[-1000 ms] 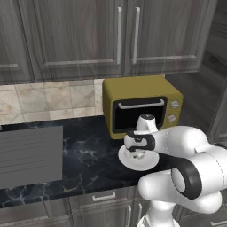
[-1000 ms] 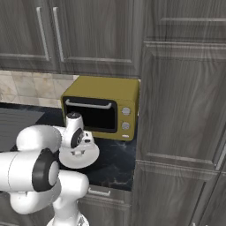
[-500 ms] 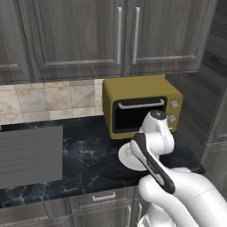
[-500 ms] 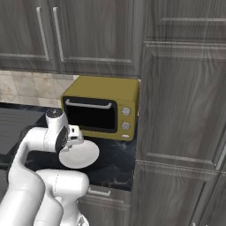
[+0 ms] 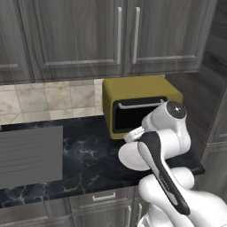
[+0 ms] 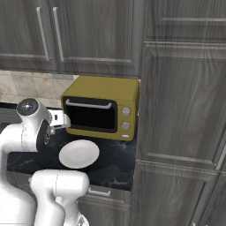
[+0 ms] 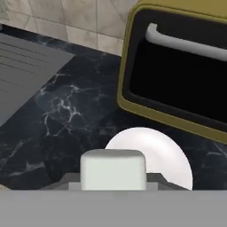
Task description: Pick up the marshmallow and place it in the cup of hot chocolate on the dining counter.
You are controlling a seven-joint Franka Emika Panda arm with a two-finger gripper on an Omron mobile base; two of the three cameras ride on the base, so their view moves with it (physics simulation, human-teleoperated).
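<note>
Black marble counter (image 5: 84,155) carries a bare white plate (image 6: 79,153) — gripper (image 7: 113,188) clenched on the marshmallow (image 7: 113,169) above it.

A white robot arm (image 5: 166,146) rises from the lower right, its bent upper link crossing in front of an olive-yellow oven (image 5: 137,104) that stands on a black marble-look surface (image 5: 84,155). A round white plate (image 5: 129,157) lies just before the oven, partly hidden by the arm. Grey cabinets (image 5: 111,35) hang above a tiled wall (image 5: 48,97).
</note>
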